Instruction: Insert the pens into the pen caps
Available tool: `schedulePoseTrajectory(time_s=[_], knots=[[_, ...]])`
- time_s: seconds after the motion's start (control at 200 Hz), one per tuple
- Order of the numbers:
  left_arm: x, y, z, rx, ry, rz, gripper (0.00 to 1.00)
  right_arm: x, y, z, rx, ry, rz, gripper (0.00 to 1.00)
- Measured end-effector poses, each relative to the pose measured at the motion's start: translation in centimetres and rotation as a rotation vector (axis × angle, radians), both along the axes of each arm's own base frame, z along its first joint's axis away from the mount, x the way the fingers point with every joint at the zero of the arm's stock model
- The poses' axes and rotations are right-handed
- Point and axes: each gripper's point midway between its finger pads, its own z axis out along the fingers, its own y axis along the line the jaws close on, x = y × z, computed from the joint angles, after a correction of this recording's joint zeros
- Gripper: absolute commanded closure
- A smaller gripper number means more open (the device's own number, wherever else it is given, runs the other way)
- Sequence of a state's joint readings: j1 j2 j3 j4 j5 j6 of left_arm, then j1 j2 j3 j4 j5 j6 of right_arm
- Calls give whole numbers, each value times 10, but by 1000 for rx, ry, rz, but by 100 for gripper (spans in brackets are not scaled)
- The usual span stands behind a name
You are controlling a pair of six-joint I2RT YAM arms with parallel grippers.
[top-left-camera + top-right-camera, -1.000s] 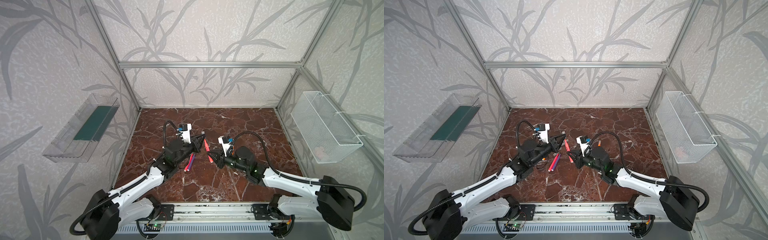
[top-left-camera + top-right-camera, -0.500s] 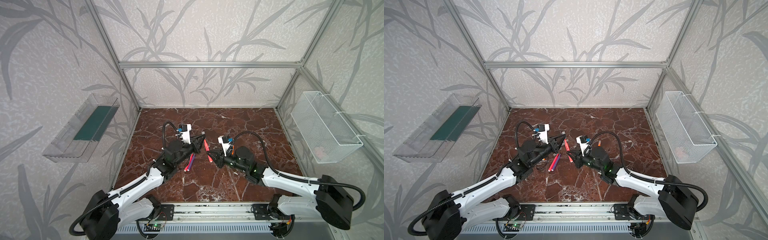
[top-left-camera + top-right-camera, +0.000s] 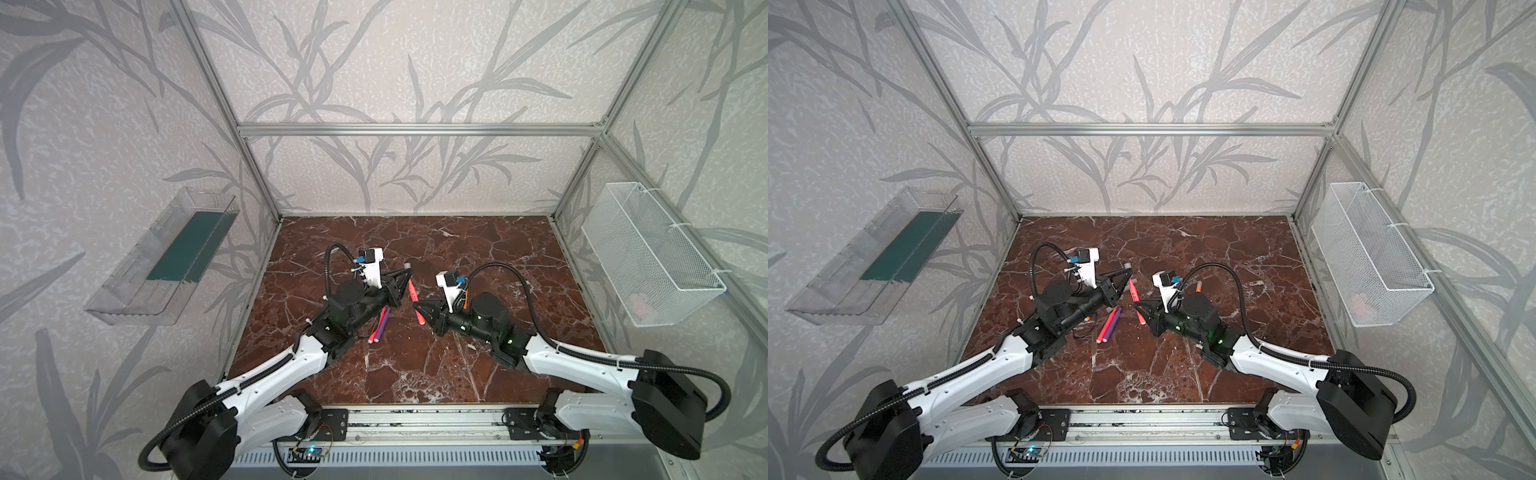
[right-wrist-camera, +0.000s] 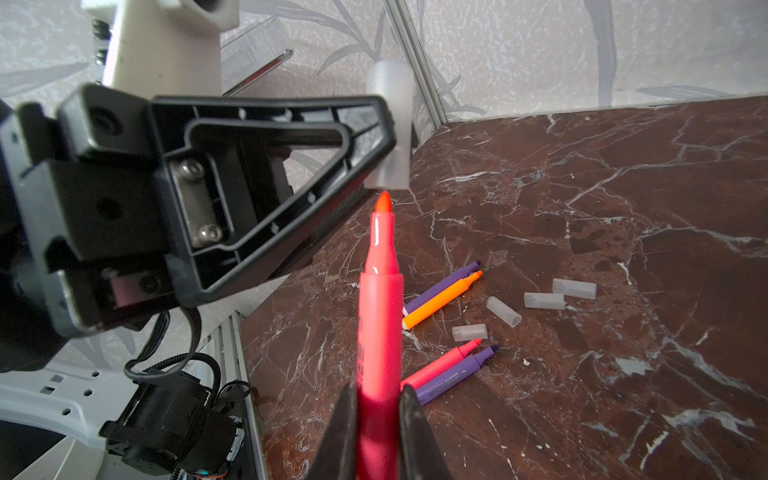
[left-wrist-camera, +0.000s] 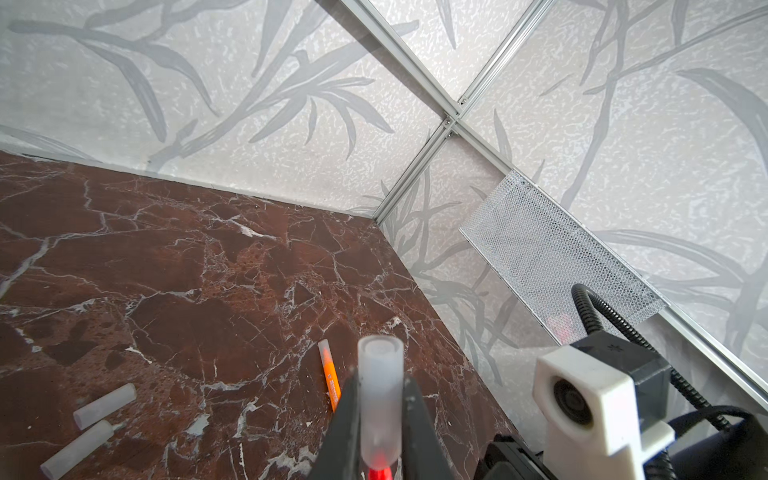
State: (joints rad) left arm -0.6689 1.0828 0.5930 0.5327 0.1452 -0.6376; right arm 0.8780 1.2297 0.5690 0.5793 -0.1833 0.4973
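OK, big stuff first. The marble table (image 3: 498,257) fills the cell floor in both top views. Left arm (image 3: 291,365) reaches in from the near left, right arm (image 3: 573,361) from the near right. A clear tray (image 3: 166,257) hangs on the left wall. The wire basket (image 3: 648,253) hangs on the right wall w/ smth pinkish inside, too blurred to name.

Now yr grippers, nose to nose over the table's middle.
- Left gripper (image 5: 380,399): jaws pinching a translucent cap (image 5: 380,374) across its sides.
- Right gripper (image 4: 378,399): jaws clamped round the barrel of the pink-red pen (image 4: 379,316), its tip aimed straight at that cap, the two in line.

Right wrist view puts the tip right at the cap's open mouth. You can't tell if it's touching the rim or just short of it. In the left wrist view, red shows thru the cap wall at the end facing the pen.

Down on the table by the left arm:
- A purple pen (image 4: 440,286) & an orange pen (image 4: 442,303) lie side by side, touching.
- Close by, a second pink-red pen (image 4: 440,361) & a second purple pen (image 4: 457,374) lie the same way.
- Another orange pen (image 5: 329,378) lies well apart behind the right arm, w/ what looks like a pale cap on one end.

Smallest bits: four loose caps (image 4: 503,311) lie flat on the marble near the two pen pairs.
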Motion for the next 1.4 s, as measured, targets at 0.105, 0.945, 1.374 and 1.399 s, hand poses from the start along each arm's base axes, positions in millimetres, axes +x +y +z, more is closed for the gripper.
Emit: schedulePoseTrajectory(time_s=[0.105,0.945,1.374,1.399], knots=[[0,-1,0,-3,0,-4,100,1,-1,0,0,-1,-6,100],[-5,-12,6,-94,-12,-36,100,6,-6,11,38,-28,-54,100],[-5,-18,-3,-74,8,30,100,14,-8,11,49,-27,-101,100],[-4,-17,-5,-68,11,36,100,14,-8,10,49,-27,-104,100]])
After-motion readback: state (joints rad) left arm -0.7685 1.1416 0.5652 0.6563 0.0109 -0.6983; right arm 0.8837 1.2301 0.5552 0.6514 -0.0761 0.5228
